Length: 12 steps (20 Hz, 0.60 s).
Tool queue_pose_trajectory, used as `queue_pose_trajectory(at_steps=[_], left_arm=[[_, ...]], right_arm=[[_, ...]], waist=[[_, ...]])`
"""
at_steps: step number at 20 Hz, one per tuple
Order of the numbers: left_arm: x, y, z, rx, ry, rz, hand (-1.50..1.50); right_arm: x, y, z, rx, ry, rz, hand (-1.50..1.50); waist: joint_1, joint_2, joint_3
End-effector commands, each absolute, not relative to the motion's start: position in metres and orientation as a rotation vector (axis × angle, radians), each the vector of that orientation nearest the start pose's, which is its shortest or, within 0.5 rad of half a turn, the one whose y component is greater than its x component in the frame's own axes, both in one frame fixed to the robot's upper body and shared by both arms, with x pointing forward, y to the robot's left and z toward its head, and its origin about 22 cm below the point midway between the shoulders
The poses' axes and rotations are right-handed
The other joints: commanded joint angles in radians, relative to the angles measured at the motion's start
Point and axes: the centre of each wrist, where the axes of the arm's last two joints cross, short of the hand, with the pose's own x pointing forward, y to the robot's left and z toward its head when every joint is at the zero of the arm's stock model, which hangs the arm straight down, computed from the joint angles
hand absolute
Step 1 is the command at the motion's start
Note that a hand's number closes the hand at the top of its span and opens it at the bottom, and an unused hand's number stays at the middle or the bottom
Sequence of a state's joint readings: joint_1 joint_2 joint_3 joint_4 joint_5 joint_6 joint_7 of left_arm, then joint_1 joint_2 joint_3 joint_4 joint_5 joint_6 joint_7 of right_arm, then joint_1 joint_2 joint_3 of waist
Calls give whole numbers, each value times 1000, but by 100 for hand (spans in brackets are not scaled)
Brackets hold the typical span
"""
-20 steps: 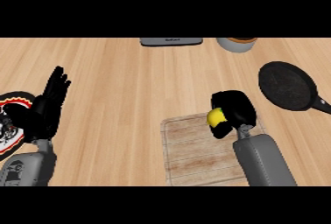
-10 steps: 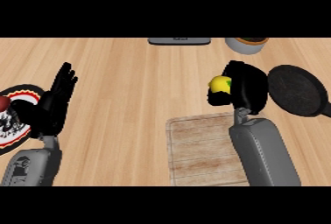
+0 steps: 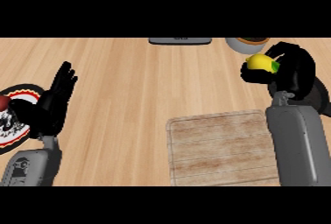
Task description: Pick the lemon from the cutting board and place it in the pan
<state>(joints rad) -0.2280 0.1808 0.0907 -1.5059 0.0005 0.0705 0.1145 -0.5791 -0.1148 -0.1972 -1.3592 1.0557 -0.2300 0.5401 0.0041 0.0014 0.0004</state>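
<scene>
The right hand (image 3: pixel 290 70) had its black fingers curled round the lemon (image 3: pixel 260 62), which showed as a smooth yellow oval with a green patch at one side, held up off the cutting board (image 3: pixel 220 146) near the view's upper right. The pan (image 3: pixel 321 94) was almost wholly hidden behind the hand and the grey forearm; only a dark sliver showed at the right edge.

The main risk, as a judgement, was in the release. With the pan covered by the arm, the hand might have let go short of or beyond the rim, and a rounded, slick-skinned fruit would likely have rolled off across the surface (image 3: pixel 135 78). A grey bowl (image 3: pixel 249 43) stood just beside the hand at the top, so a drift that way could have knocked it or dropped the lemon into the wrong vessel.

The board was a pale rectangular slab with streaked plank grain and rounded corners. The surface was warm, glossy wood. The left hand (image 3: pixel 55 103) rested open, fingers up, at the left, over a patterned round plate (image 3: pixel 14 127).
</scene>
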Motion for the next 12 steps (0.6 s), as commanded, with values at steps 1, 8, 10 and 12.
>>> queue_pose_trajectory(at_steps=[1,8,10,12], left_arm=[[287,278,53,202,-1634,-66,0],[291,259,54,169,-1637,-72,0],[303,249,40,175,-1609,-79,0],[303,274,64,182,-1644,-69,0]], right_arm=[[375,-301,116,-1276,-1300,147,150],[368,-393,82,-1479,-1201,219,150],[373,-409,88,-1487,-1154,231,150],[357,-441,74,-1504,-1127,199,150]], waist=[[10,4,0],[30,14,2],[18,14,1],[37,18,3]])
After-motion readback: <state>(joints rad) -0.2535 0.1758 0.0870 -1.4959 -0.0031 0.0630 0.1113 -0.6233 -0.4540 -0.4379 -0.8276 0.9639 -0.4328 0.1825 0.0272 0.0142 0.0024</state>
